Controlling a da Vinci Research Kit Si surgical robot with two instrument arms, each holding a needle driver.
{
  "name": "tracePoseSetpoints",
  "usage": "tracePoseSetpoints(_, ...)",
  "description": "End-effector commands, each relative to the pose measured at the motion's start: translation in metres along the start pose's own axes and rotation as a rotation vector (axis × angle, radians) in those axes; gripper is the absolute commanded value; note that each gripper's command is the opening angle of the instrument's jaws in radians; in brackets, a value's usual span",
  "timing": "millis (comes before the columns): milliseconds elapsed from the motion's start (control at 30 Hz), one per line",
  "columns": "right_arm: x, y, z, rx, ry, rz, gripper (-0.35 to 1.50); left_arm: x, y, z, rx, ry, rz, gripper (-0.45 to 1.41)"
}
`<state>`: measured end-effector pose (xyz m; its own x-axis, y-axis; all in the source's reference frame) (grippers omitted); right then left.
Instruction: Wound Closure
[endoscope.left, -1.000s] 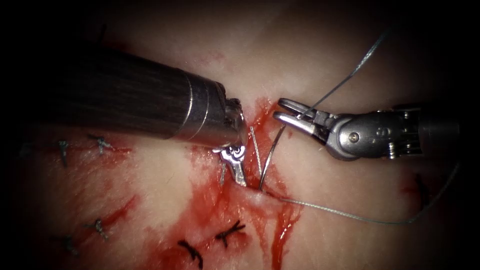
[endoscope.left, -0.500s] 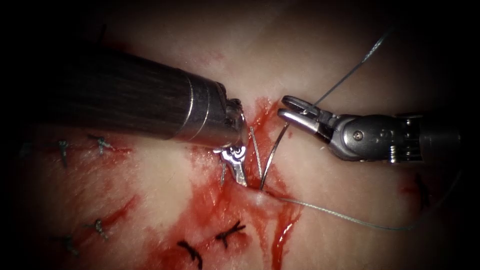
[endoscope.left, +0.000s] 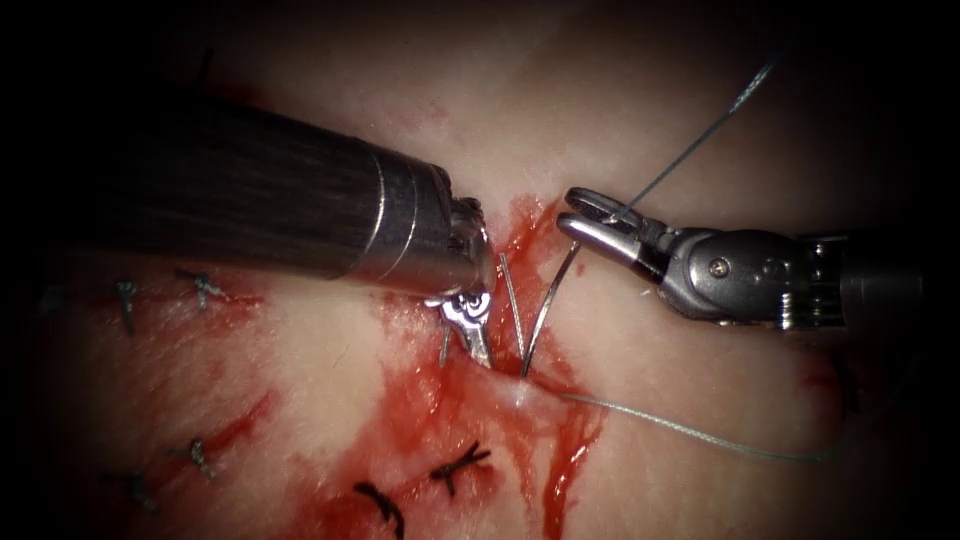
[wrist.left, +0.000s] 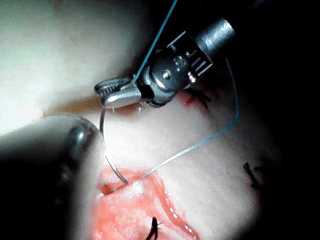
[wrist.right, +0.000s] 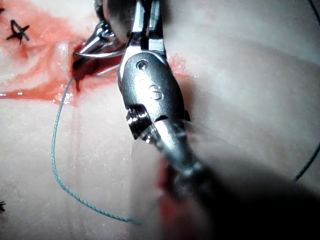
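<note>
Nearest, tied stitches (endoscope.left: 460, 465) sit in red fluid (endoscope.left: 420, 420) on the tissue (endoscope.left: 700, 370), left of the cut (endoscope.left: 565, 440). Just beyond them the needle (endoscope.left: 540, 310) has its near end buried in the tissue at the cut. The thread (endoscope.left: 690, 430) leaves that spot and trails off to the right. From there the needle's curve rises away, far and slightly right, so its long axis points at the right tool (endoscope.left: 585, 218). That tool's jaws look closed on the needle's far end, where a second run of thread climbs to the far right. The left tool (endoscope.left: 476, 345) stands just left of the buried end. Its jaws are together and its tip is against the cut's left lip; whether it pinches tissue I cannot tell. By my judgement the right tool governs the needle, while the left is nearer its buried end.
</note>
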<state>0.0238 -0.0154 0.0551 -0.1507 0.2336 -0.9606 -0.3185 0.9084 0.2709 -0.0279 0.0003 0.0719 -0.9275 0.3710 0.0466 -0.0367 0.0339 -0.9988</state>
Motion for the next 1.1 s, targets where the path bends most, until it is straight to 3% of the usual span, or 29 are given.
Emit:
tracePoseSetpoints(33, -0.0004, -0.0001, 0.0008, 0.0, 0.002, -0.015, -0.35, 0.0004, -0.0005, 0.0003, 0.0, 0.001, 0.0, -0.45)
tracePoseSetpoints(167, -0.0001, 0.0002, 0.0009, 0.006, 0.005, -0.076, -0.35, 0.0005, -0.0005, 0.0003, 0.0, 0.0, 0.001, -0.45)
tracePoseSetpoints(667, -0.0001, 0.0001, 0.0009, 0.011, 0.01, -0.083, -0.35, 0.0006, -0.0005, 0.0003, 0.0, -0.003, 0.003, -0.45)
tracePoseSetpoints(867, 0.0, -0.0002, 0.0009, -0.019, 0.01, 0.03, -0.35, 0.0006, -0.0005, 0.0003, 0.0, -0.001, 0.003, -0.45)
tracePoseSetpoints(1100, 0.0, -0.0003, 0.0008, -0.026, 0.011, 0.059, -0.35, 0.0006, -0.0004, 0.0004, 0.0, -0.004, 0.004, -0.45)
